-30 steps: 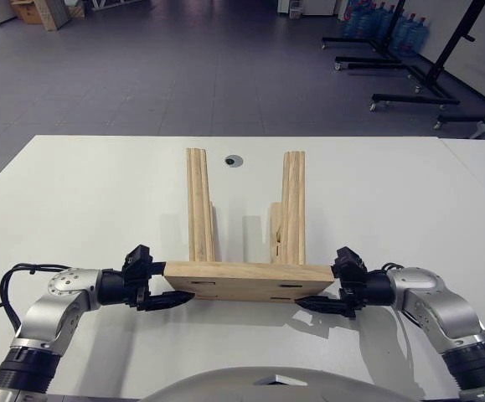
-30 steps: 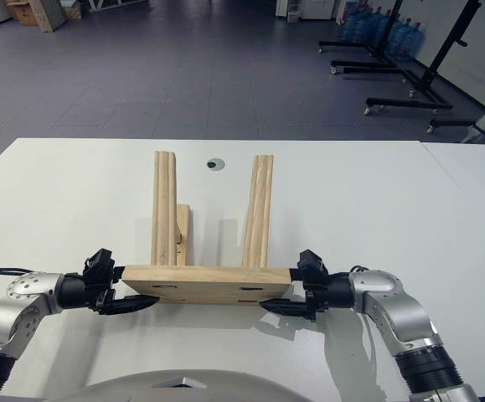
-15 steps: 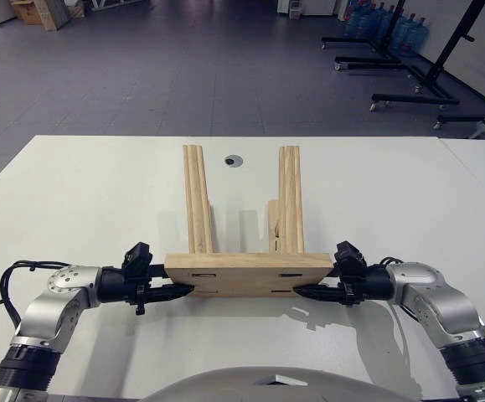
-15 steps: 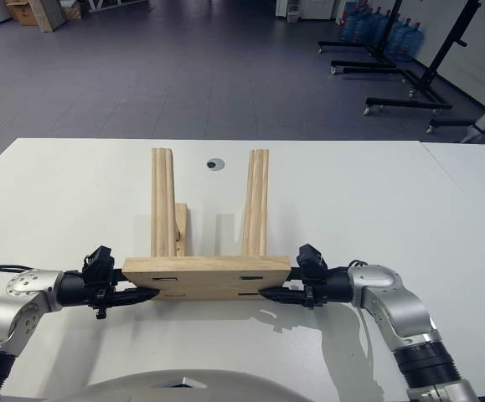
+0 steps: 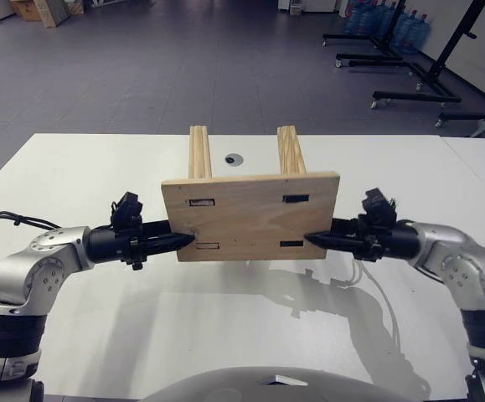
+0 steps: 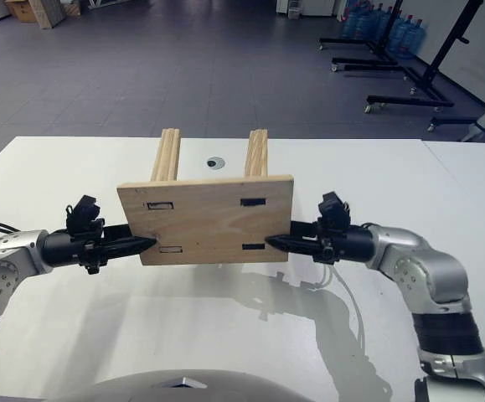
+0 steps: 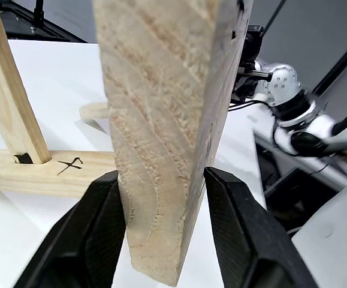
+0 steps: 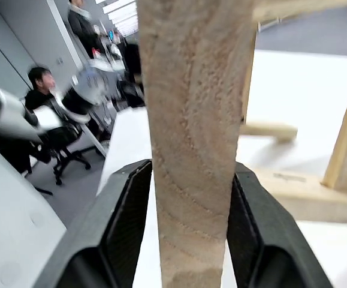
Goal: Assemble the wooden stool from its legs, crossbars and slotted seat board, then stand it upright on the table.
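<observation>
**Gripped at both ends, seat face turned to the head camera**

Pinched between the fingers of the left gripper (image 5: 185, 240): one short end of the slotted seat board (image 5: 250, 216). Pinched the same way in the right gripper (image 5: 312, 239): the opposite end. From the left wrist, black fingers (image 7: 98, 222) pressed flat against both faces of the board, end grain standing up between them. From the right wrist, the same picture, with fingers (image 8: 128, 219) hard against either face and wood filling the whole gap.

Stretched from one set of jaws to the other, tipped up on edge, broad face and four dark slots (image 5: 202, 202) toward the head camera. Gripped low on each end, nearer the bottom edge than the top.

Rising behind the top edge, between the two sets of jaws: a leg (image 5: 198, 152) on the left jaws' side and a second leg (image 5: 290, 151) on the right jaws' side, both pointing away from the jaws. Just past the left jaws, behind the board: a crossbar (image 7: 47, 171) joined into that side's leg, with a dark cross on the leg.

Beneath the jaws: the white table (image 5: 74, 335), carrying the board's shadow, with the bottom edge seemingly clear of the top. Impossible to tell whether the far leg ends touch the table. Seen between the legs, farther from the jaws: a small round grommet (image 5: 233, 158) in the tabletop.
</observation>
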`<state>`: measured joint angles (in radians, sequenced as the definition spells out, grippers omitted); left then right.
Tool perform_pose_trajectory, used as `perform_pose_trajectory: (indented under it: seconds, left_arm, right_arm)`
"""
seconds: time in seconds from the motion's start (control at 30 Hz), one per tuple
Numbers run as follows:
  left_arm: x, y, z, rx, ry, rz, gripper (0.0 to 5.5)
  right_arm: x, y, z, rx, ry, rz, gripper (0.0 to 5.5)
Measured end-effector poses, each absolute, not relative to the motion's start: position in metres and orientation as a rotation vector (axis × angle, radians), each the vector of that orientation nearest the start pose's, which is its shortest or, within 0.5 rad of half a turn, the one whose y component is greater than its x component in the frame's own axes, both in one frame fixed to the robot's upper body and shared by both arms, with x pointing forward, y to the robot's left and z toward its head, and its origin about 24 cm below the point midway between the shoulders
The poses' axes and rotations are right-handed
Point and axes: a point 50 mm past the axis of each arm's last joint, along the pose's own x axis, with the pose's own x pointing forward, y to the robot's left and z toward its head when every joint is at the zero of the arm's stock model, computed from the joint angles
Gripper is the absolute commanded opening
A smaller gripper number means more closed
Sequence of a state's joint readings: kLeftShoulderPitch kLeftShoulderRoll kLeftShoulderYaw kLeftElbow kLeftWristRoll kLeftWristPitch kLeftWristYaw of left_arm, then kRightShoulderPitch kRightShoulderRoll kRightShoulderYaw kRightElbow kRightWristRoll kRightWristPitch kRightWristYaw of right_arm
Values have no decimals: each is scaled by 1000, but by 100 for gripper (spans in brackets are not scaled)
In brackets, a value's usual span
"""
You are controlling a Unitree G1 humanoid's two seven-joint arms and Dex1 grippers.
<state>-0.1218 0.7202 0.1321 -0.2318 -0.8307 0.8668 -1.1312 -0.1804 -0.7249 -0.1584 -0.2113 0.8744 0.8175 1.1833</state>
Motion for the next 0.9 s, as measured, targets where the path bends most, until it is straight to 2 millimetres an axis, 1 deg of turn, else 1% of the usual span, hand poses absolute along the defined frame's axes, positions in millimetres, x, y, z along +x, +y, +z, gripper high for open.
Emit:
perform_pose_trajectory:
  seconds: [0.1, 0.2, 0.33, 0.4, 0.47, 0.5, 0.53, 0.57, 0.67, 0.73, 0.8, 0.9]
  left_arm:
    - [227, 207, 134, -399, 447, -1241, 200]
    - [227, 204, 140, -461, 485, -1236, 200]
    - [230, 203, 151, -502, 516, -1205, 200]
    - [233, 204, 157, -522, 522, -1181, 200]
    - [240, 207, 166, -566, 502, -1146, 200]
    - [248, 207, 176, -588, 455, -1127, 200]
    - [255, 201, 190, -609, 398, -1155, 200]
    - [258, 201, 196, -624, 376, -1151, 200]
    - [266, 191, 213, -677, 337, -1146, 200]
    - [268, 190, 216, -698, 337, -1106, 200]
    - [270, 188, 217, -716, 332, -1085, 200]
    - [272, 189, 217, -744, 341, -1055, 200]
  right_arm:
    - [237, -207, 161, 356, 264, 1316, 173]
    - [239, -206, 171, 404, 272, 1307, 173]
    - [237, -206, 172, 467, 322, 1281, 173]
    - [237, -205, 169, 505, 358, 1267, 173]
    - [236, -204, 163, 574, 416, 1254, 173]
    - [235, -199, 158, 627, 464, 1267, 173]
    - [233, -186, 154, 682, 520, 1321, 173]
    - [234, -184, 155, 712, 521, 1324, 173]
    - [243, -175, 163, 830, 538, 1330, 173]
    - [252, -174, 171, 865, 528, 1301, 173]
    - [257, -172, 178, 896, 507, 1276, 173]
    - [262, -172, 185, 930, 522, 1244, 173]
